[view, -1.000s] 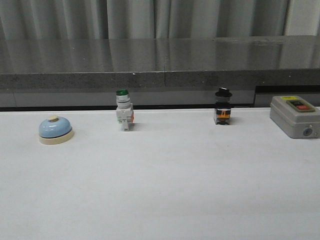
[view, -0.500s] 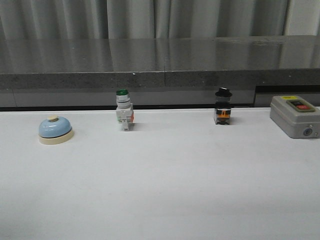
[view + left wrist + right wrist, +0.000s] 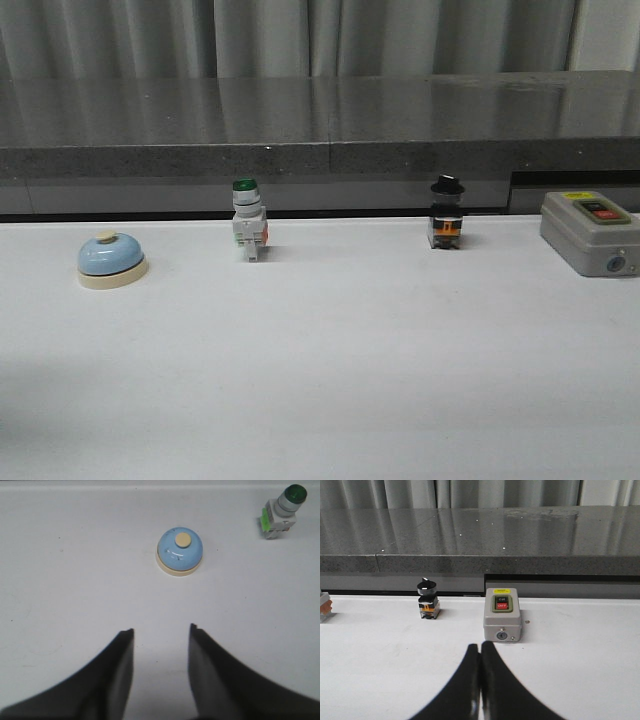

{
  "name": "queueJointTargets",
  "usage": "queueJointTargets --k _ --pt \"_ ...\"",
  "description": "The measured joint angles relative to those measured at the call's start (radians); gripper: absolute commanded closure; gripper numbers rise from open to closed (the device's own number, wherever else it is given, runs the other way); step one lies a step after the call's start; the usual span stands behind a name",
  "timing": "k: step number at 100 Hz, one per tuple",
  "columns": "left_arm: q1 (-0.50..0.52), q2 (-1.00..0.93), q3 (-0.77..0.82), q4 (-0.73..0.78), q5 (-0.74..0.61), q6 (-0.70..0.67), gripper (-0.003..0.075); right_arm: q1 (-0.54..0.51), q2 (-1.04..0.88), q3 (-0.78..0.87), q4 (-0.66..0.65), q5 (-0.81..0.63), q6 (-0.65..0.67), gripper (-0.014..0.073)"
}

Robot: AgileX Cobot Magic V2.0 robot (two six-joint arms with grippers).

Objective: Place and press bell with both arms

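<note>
though untouched, bell (image 3: 180, 552) beyond left tool (image 3: 161, 635)

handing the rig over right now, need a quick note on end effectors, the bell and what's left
Left end effector: open, empty, above the table, short of the bell.
Right end effector: shut, empty, pointed at the grey switch box.
Bell: upright at the table's far left, untouched, with the green-capped switch to its right.
Done: nothing visible yet.
Left: grasp the bell, place it, press it.

A white table (image 3: 330, 380) fronts a glossy dark-grey stone ledge (image 3: 320, 125) and grey curtains (image 3: 290, 38).
</note>
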Motion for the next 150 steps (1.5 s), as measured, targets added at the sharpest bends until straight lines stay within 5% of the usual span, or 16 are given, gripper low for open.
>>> queueJointTargets --k 13,50,109,150 --pt "0.0 0.0 0.0 0.0 0.0 0.009 0.0011 0.0 0.0 0.0 0.0 0.0 0.0 0.0654" --pt "-0.06 0.061 -0.089 -0.037 0.0 0.013 0.0052 0.0 0.0 0.0 0.0 0.0 0.0 0.0654" --pt "-0.136 0.589 -0.51 -0.002 0.022 0.013 0.0052 0.0 0.0 0.0 0.0 0.0 0.0 0.0654" --pt "-0.12 0.793 -0.595 0.007 0.018 0.013 0.0052 0.0 0.0 0.0 0.0 0.0 0.0 0.0654"
